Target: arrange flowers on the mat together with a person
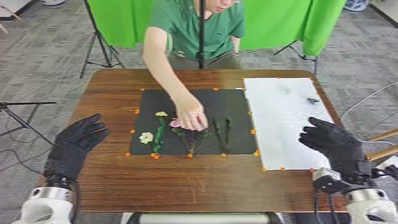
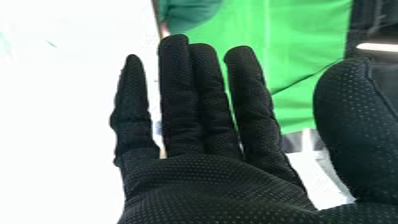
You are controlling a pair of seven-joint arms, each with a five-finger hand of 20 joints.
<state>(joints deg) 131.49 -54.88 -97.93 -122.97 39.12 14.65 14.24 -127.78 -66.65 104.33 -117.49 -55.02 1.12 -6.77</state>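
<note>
Black mat (image 1: 208, 102), brown table (image 1: 115, 180)

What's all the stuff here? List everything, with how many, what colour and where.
Table: one, brown, centre
Mat: one, black, on the table
Sheet: one, white, right of the mat
Pale blooms: two, cream, mat's left part
Pink bloom: one, by the person's hand
Stems: several, green, on the mat
Tabs: many, orange, around mat and sheet
Curtain: green, behind the person
Stands: several, black, around the table
Floor: grey, around the table
Person's hand: one, over the mat
Robot's hands: two, black-gloved, left and right
</note>
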